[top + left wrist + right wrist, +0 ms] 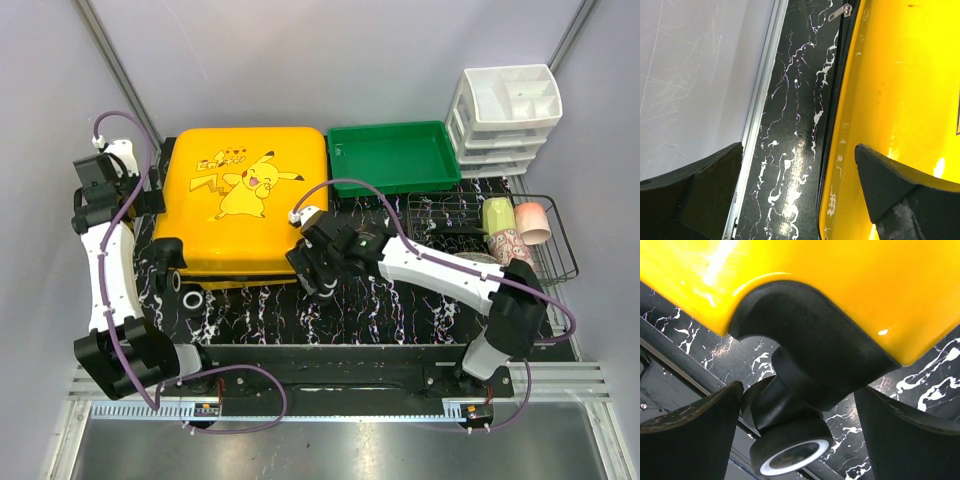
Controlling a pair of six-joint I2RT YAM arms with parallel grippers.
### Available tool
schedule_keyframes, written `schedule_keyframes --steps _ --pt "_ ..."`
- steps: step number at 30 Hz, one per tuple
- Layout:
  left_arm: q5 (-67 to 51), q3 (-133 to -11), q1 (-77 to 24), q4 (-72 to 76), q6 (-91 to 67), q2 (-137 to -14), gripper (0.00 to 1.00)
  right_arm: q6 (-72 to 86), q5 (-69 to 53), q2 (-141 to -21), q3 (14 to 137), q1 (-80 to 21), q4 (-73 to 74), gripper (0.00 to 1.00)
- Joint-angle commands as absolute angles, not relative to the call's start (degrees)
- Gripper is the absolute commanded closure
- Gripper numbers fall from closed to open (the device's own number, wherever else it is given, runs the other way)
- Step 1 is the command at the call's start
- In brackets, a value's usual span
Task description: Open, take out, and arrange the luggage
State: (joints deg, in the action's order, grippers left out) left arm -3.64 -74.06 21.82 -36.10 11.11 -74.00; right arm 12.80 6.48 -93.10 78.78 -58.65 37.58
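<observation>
1. A green tray (395,160) sits at the far side of the black marbled table (370,300).
2. A white drawer unit (505,120) stands just beside it.
3. A wire basket (565,240) holds a green cup (497,213), a pink cup (533,222) and a patterned cup (508,245).

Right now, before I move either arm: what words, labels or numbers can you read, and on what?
Nothing reads clearly.
Suitcase lid: short dark lettering beside the cartoon, too blurred to read.
Near edge: small sticker, too small to read.
Wrist views: no text.
</observation>
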Motion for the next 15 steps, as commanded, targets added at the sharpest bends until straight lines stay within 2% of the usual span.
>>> schedule_keyframes --steps 1,2,3,4,7,10,15 --pt "-7.0 -72.3 21.8 -35.7 10.1 -72.3 0.01 17.1 8.1 -94.0 79.3 -59.9 38.9 0.09" --pt "-7.6 -72.4 22.1 -35.8 9.9 -72.2 0.01 16.7 9.4 -94.2 79.1 -59.9 38.5 0.17" --pt "-8.1 -72.4 22.3 -35.9 9.8 -72.3 0.01 15.7 11.1 -94.6 79.2 -59.9 38.3 0.38" --pt "-8.6 -72.4 22.6 -36.5 9.5 -72.5 0.01 12.9 12.9 -94.7 79.5 -59.2 38.0 0.55" --pt "-11.5 -72.7 25.0 -37.6 8.9 -73.6 0.01 8.1 15.2 -95.9 82.3 -53.1 37.3 1.00" --pt "-17.3 -73.8 28.8 -38.7 8.5 -75.3 0.01 1.2 14.7 -98.3 86.8 -47.4 34.9 1.00" --pt "-27.3 -76.1 32.3 -39.9 11.8 -76.8 0.01 -10.4 10.8 -101.8 92.8 -44.2 28.0 1.00"
